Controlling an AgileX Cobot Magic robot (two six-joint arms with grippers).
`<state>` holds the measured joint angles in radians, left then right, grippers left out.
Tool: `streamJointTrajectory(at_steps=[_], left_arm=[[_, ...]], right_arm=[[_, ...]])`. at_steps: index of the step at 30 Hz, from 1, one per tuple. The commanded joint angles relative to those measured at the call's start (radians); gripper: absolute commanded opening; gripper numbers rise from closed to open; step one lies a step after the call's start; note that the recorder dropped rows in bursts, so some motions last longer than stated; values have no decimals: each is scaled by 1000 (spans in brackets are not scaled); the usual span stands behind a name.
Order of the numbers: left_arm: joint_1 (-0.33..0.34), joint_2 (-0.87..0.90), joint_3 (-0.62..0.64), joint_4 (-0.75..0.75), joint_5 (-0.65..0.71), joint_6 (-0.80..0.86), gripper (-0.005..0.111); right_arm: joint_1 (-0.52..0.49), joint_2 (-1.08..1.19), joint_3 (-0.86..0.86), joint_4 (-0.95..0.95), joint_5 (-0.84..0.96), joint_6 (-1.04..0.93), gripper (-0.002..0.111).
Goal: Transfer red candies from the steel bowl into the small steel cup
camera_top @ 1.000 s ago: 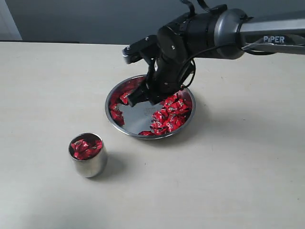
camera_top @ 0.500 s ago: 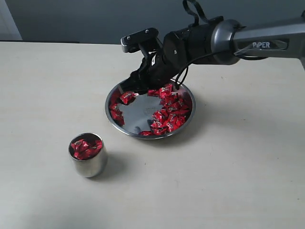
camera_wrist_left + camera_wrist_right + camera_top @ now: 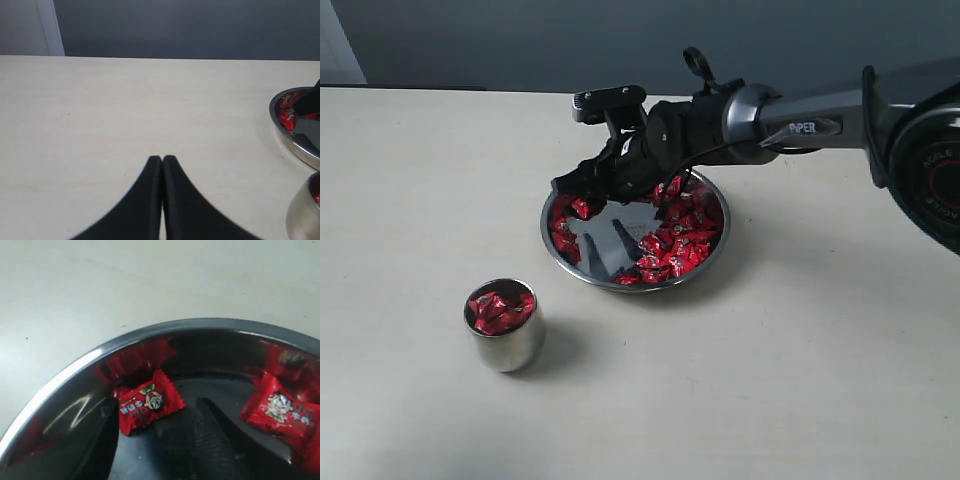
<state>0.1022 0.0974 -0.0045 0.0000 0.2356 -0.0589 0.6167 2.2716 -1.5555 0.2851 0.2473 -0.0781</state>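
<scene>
The steel bowl [image 3: 582, 272] sits mid-table with red candies [image 3: 682, 238] heaped on its right side and a few on its left. My right gripper [image 3: 578, 192] hangs open low over the bowl's left part. In the right wrist view one red candy [image 3: 150, 402] lies flat on the bowl floor just ahead of the gripper [image 3: 156, 412], between its spread fingers [image 3: 210, 437], and touches neither. A second candy [image 3: 280, 410] lies off to the side. The small steel cup [image 3: 506, 340] stands upright in front of the bowl to the left, with red candies [image 3: 500, 310] in it. My left gripper [image 3: 162, 161] is shut and empty above bare table.
The left wrist view catches the bowl's rim [image 3: 290, 135] and the cup's side [image 3: 300, 217] at its edge. The right arm [image 3: 800, 115] reaches in from the right above the table. A dark wall runs behind the table's far edge.
The right gripper has opened partway. It sank from the bowl's middle and swung to the bowl's left part. Bowl, cup and left gripper have not moved.
</scene>
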Motion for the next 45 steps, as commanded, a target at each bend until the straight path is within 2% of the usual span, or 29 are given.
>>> streamJointTrajectory(at_steps=[1, 15, 18, 22, 24, 38, 42, 45], left_arm=[[-5, -5, 4, 0, -2, -2, 0], [-5, -5, 4, 0, -2, -2, 0], [-5, -5, 4, 0, -2, -2, 0], [-5, -5, 4, 0, -2, -2, 0], [-5, -5, 4, 0, -2, -2, 0], [-5, -5, 4, 0, -2, -2, 0], [-5, -5, 4, 0, -2, -2, 0], [-5, -5, 4, 0, -2, -2, 0]], right_arm=[[3, 12, -16, 22, -19, -8, 46], [30, 94, -76, 63, -18, -8, 44], [30, 93, -76, 63, -18, -8, 32], [30, 93, -76, 64, -9, 0, 8], [30, 93, -76, 64, 1, 0, 4], [30, -59, -76, 27, 73, 3, 4], [45, -116, -76, 27, 219, -3, 4], [74, -151, -74, 27, 323, -83, 4]])
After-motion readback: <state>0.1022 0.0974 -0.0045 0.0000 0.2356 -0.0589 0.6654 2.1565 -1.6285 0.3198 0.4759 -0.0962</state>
